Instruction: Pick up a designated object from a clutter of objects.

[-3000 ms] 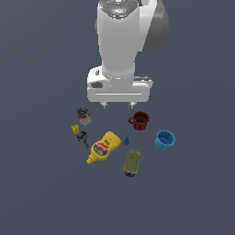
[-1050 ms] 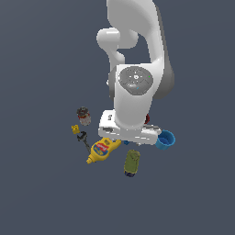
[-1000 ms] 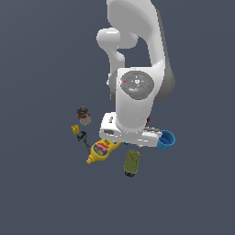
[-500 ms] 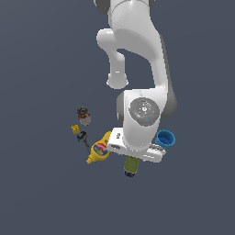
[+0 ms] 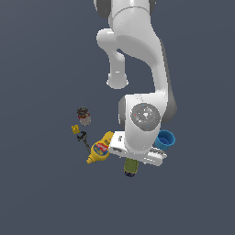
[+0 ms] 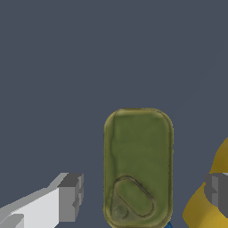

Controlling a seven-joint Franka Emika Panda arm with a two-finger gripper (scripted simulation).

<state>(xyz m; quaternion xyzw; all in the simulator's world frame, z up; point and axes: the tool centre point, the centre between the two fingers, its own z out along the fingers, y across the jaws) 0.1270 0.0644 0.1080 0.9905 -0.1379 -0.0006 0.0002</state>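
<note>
Below the wrist, lower middle of the wrist view, we have the olive can (image 6: 138, 167) standing upright on the dark counter (image 6: 89, 53), its long axis running up the frame. Gripper (image 6: 144, 193) is spread wide: one finger (image 6: 71, 196) at lower left, the other finger (image 6: 217, 192) at lower right, can between them and touching neither. Nothing is held.

Exterior view: the arm covers only the can's upper end; the rest pokes out under the hand, lower centre of the frame. Mustard bottle (image 5: 101, 148) lies just beside it toward the exterior view's left, blue cup (image 5: 165, 139) near on the other side, brown jar (image 5: 83, 115) well apart at upper left.

Our read on handling: rigid shell, likely light, smooth flat sides, so it can slip if pinched off-centre. Best hold looks like across the width at mid-length, pads on the two long sides. Fingers already line up that way, but sit toward one end; we'd centre along the length.

Risk: the lower-right finger sits right by the mustard bottle (image 6: 209, 196). Closing may nudge it.
</note>
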